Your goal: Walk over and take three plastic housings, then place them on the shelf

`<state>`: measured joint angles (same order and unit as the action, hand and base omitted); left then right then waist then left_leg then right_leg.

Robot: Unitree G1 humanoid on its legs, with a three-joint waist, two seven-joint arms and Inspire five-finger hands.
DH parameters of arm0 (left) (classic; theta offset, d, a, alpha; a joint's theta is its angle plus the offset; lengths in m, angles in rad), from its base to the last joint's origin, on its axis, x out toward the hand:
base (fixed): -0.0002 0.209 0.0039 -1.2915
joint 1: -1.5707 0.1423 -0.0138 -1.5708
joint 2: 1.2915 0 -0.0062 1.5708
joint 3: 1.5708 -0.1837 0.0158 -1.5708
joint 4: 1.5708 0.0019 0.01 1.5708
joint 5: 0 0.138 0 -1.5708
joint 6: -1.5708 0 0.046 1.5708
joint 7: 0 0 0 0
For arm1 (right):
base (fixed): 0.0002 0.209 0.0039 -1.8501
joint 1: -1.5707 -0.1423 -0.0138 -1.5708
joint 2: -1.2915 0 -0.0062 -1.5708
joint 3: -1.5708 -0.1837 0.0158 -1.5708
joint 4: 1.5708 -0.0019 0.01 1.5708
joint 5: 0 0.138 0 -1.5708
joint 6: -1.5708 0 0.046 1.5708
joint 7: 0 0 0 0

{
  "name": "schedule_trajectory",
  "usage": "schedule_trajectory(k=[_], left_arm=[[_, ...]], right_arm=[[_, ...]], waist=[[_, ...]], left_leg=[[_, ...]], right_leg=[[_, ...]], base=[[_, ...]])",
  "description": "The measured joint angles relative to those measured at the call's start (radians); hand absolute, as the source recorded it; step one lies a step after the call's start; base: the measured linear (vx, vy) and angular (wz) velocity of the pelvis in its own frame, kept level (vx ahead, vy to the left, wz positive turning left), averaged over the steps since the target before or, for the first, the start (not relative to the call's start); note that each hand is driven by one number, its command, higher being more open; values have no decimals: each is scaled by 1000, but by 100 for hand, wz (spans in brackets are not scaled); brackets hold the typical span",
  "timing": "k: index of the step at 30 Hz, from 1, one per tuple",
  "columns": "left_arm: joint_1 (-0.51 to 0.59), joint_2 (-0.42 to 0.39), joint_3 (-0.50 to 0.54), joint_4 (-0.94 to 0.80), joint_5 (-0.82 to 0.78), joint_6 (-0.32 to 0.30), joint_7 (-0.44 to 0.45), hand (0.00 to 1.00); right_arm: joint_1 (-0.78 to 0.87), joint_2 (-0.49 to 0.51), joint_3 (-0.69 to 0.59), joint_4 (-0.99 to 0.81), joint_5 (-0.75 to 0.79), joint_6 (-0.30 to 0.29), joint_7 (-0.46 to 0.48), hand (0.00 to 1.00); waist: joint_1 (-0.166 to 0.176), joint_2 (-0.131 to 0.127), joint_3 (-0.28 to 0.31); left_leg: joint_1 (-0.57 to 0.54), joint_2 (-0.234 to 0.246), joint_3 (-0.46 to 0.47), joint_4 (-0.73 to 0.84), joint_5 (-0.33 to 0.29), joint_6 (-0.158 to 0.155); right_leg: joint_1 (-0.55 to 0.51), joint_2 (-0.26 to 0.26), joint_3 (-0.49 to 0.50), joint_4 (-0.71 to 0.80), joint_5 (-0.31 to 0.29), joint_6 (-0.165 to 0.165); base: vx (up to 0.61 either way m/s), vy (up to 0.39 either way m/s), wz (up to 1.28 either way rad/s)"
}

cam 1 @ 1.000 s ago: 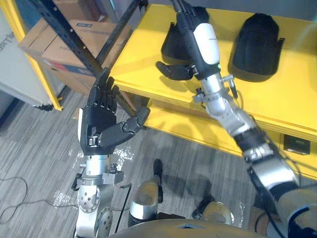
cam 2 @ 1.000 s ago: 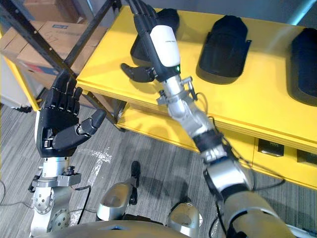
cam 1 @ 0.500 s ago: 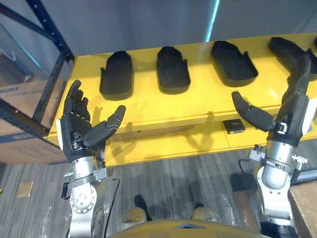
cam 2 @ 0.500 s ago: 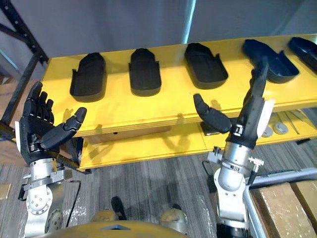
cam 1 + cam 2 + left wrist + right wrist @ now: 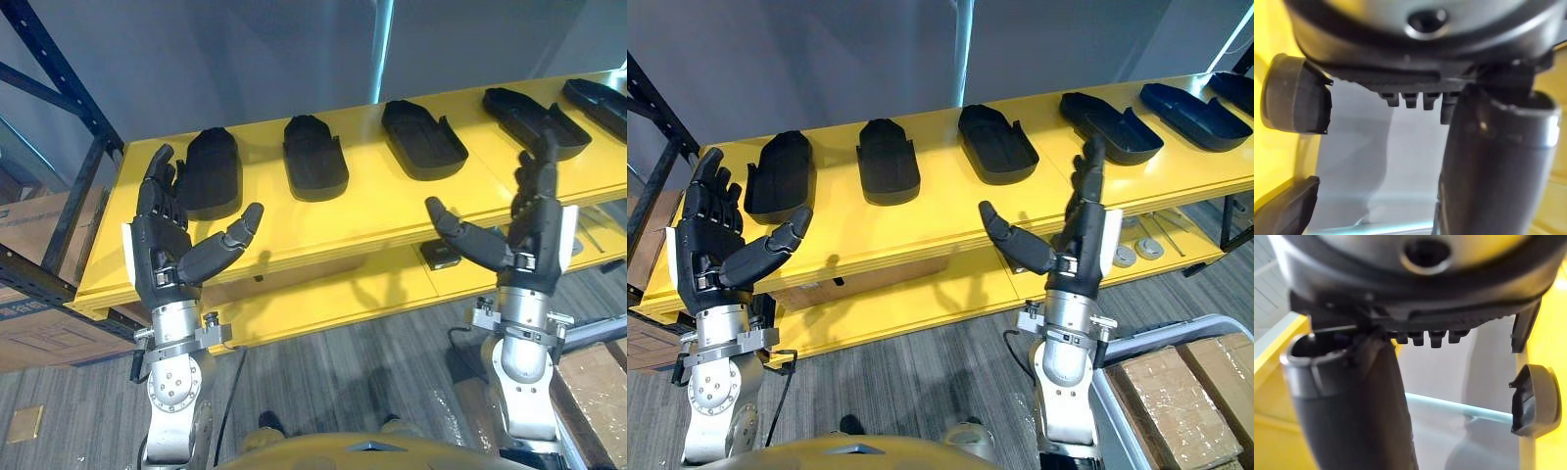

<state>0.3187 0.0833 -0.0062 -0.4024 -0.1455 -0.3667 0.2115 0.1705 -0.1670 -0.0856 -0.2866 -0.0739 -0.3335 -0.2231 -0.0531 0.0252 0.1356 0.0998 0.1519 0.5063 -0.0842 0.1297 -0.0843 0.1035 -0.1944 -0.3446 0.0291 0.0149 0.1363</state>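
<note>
Several black plastic housings lie in a row on the yellow shelf top (image 5: 362,211): one at the left (image 5: 211,171), one beside it (image 5: 315,157), one in the middle (image 5: 423,139), and more to the right (image 5: 534,119). My left hand (image 5: 162,245) is raised in front of the shelf's left end, open and empty, just short of the leftmost housing. My right hand (image 5: 534,230) is raised before the shelf's right part, open and empty. The left wrist view shows a housing (image 5: 1295,95) past the straight fingers. The right wrist view shows another housing (image 5: 1530,401).
A black rack upright (image 5: 59,108) stands at the left. A lower yellow shelf (image 5: 921,284) carries small parts (image 5: 1136,250). Cardboard boxes sit at the lower right (image 5: 1185,382) and lower left (image 5: 39,333). A grey wall backs the shelf.
The camera has swung, so the whole shelf now faces me. My right hand, stretched over the shelf beside a housing a second ago, is drawn back. Both hands stay open.
</note>
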Motion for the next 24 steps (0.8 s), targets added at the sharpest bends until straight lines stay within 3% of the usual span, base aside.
schedule_trajectory(k=[5, 16, 18, 24], left_arm=[[5, 15, -32, 3, -2, 3, -65, 100], [6, 38, -102, 50, -17, 72, -173, 100], [5, 38, -126, 65, -48, 89, -186, 100], [5, 31, -173, 84, -91, 92, -189, 100]], right_arm=[[-215, -123, 29, 298, 4, 20, -3, 100], [-721, -162, 29, 651, 145, 90, 36, 100], [-835, -205, 26, 781, 181, 114, 43, 100], [-1026, -276, 20, 923, 225, 130, 76, 100]], waist=[[36, -6, -3], [109, 12, -8], [124, 27, -2], [149, 81, 35]], left_leg=[[-7, -4, -44, -4, 7, 5], [-63, -14, -152, -4, 47, 18], [-85, -23, -177, -4, 56, 22], [-98, -35, -193, -1, 65, 33]], right_leg=[[31, 0, -45, -16, 9, 3], [56, 3, -153, -28, 14, 0], [50, -5, -180, -20, 14, 1], [35, -29, -190, 8, 15, 4]], base=[[-4, 1, 22], [-5, 3, 31], [-28, 50, 34], [-29, 54, 10]])
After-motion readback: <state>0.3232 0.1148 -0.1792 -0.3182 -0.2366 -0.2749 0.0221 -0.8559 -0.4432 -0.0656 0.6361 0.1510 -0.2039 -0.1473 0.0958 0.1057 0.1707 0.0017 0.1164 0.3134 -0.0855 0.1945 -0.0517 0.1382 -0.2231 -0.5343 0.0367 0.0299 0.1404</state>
